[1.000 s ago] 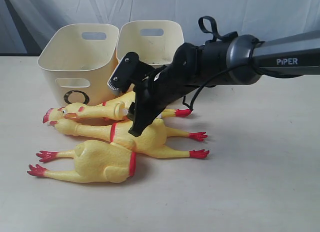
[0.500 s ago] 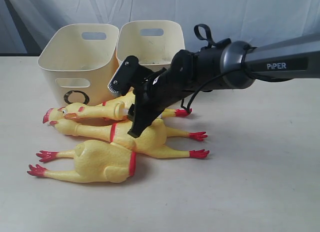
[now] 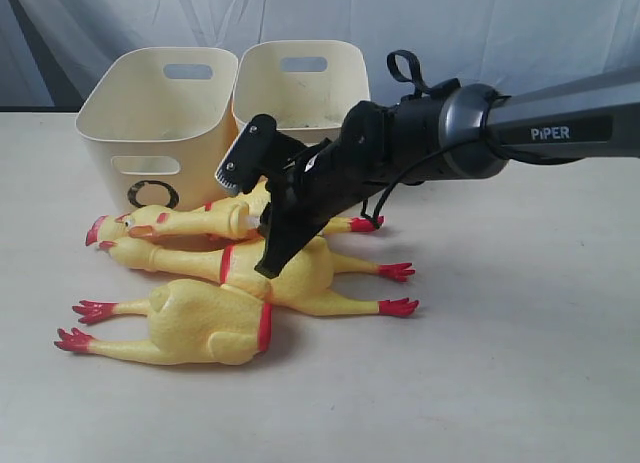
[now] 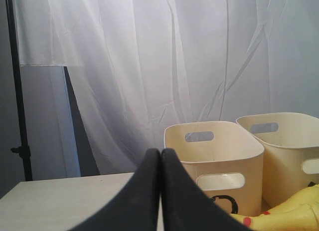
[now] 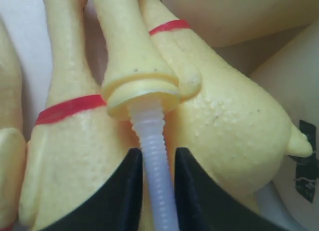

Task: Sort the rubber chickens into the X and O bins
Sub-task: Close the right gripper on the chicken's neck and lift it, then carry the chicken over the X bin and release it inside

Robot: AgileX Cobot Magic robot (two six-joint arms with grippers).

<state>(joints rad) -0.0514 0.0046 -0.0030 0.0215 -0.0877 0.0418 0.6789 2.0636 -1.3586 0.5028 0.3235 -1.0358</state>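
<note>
Three yellow rubber chickens lie side by side in front of the bins: a rear one [image 3: 185, 221], a middle one [image 3: 295, 273] and a front one [image 3: 200, 325]. The cream O bin [image 3: 118, 148] stands back left. The matching second bin [image 3: 340, 78] beside it shows no mark here. My right gripper [image 3: 270, 245] reaches across and hangs over the chickens. Close up, the right gripper [image 5: 157, 156] is open, its fingers straddling a white ribbed tube [image 5: 148, 123] that sticks out of a chicken [image 5: 229, 121]. My left gripper [image 4: 160, 156] is shut on nothing, away from the O bin [image 4: 219, 163].
White curtains hang behind the table. The second bin [image 4: 291, 151] sits beside the O bin, with a bit of a chicken [image 4: 294, 211] in front of it. Bare tabletop [image 3: 500, 363] stretches to the right and front of the chickens.
My right arm has shifted a little to the left and down over the chickens. The chickens and bins have not moved.
</note>
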